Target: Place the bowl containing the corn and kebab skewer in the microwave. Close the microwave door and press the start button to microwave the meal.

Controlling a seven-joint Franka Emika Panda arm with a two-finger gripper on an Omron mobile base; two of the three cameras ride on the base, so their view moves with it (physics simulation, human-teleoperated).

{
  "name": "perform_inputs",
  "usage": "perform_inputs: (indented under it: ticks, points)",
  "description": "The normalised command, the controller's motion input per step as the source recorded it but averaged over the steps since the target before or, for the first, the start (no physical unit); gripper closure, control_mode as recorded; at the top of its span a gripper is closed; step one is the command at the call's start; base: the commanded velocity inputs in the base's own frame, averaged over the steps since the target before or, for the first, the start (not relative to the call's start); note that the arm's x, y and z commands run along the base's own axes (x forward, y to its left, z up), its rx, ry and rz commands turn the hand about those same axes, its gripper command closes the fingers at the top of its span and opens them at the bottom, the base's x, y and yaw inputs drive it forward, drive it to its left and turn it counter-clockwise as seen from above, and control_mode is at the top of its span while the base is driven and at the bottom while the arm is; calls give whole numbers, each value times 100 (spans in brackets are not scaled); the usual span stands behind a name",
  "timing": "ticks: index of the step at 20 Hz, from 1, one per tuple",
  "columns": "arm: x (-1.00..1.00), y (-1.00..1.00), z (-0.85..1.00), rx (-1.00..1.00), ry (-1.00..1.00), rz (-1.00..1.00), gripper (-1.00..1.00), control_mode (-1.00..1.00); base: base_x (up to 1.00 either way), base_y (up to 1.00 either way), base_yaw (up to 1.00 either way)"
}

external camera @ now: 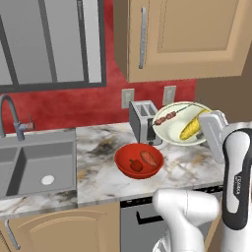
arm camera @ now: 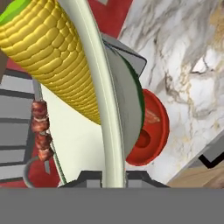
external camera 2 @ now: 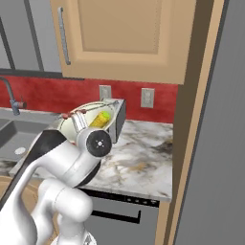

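Two bowls are showing in our left base view: we are holding the bowl (external camera: 173,129) lifted and tilted in front of the toaster (external camera: 143,119), while the red bowl (external camera: 139,160) is sitting on the bench (external camera: 98,147) below it, toward 7 o'clock. Our end effector (arm camera: 114,180) is gripping the bowl by its rim, with the fingers closed on either side of the thin pale edge in the hand view. In the left base view the grip is falling at the bowl's 3 o'clock edge.

We are seeing the corn (external camera: 191,128) lying inside the bowl toward the gripped edge, and the kebab skewer (external camera: 168,117) lying across the upper part, toward 11 o'clock. In the hand view the corn (arm camera: 57,57) is pressing along the rim, and the kebab skewer (arm camera: 41,131) is lying apart from it, at 9 o'clock.

Overhead, the wall cabinet's (external camera: 182,39) lower edge is hanging above the bowl with open wall between them. At 9 o'clock in the left base view the sink (external camera: 37,165) is lying well apart from the bowl. In the right base view a tall wooden panel (external camera 2: 191,119) is closing off the bench (external camera 2: 139,158) at 3 o'clock, and bare marble is lying open between that panel and the bowl (external camera 2: 76,123).
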Motion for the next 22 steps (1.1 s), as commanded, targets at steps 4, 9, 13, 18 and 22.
perform_inputs:
  ticks: [4,9,13,18,22]
  points:
    - [-41,62,1,14,0,0,100,-100,0,0,0]
    - [-39,54,15,7,0,0,100,-100,0,0,0]
    - [-36,-4,21,0,0,0,100,-100,0,0,0]
    - [-9,-6,3,0,0,-1,100,-100,0,0,0]
    - [1,0,0,0,0,0,100,-100,0,0,0]
